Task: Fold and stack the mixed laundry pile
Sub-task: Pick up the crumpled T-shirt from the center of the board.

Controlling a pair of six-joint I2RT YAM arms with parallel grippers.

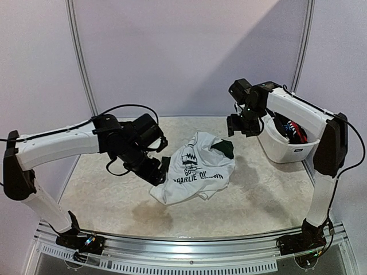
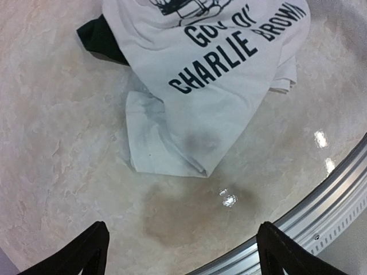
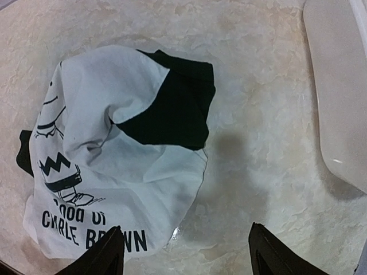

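White T-shirt [image 1: 195, 169] crumpled mid-table, running near-left to far-right, dark green piece [image 1: 226, 149] at far end. Left gripper [image 1: 162, 171] nearer, just beside its left edge, spread, empty. Right gripper [image 1: 241, 130] spread, raised by tub [image 1: 281, 152].

left claw [image 1: 156, 171] centre-left of frame, arm stretched low, pointing down, jaws wide apart. right claw [image 1: 243, 125] upper right, held high, pointing down, jaws apart.
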